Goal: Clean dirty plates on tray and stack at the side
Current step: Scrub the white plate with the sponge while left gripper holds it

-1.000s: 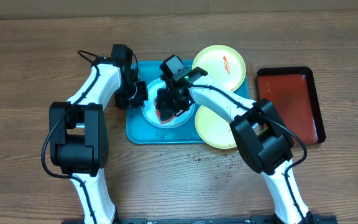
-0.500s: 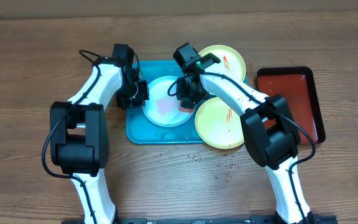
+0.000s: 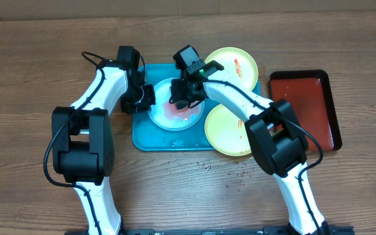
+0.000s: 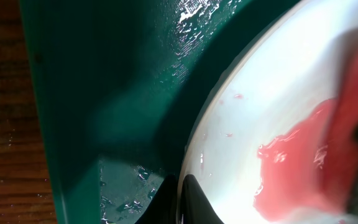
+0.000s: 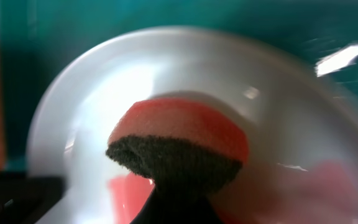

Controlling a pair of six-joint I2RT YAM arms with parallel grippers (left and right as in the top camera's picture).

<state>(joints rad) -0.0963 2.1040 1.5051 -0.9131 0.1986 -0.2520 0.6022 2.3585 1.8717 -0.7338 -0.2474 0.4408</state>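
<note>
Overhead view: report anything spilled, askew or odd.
Small specks lie scattered on the table just in front of the tray, like splashes. The near yellow plate overhangs the tray's front edge instead of sitting inside it.

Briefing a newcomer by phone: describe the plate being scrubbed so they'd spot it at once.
On the wooden table lies a turquoise tray. Its left half holds the white plate, the left gripper at its rim, the right gripper's sponge over it. Its two neighbours are yellow-green.
</note>
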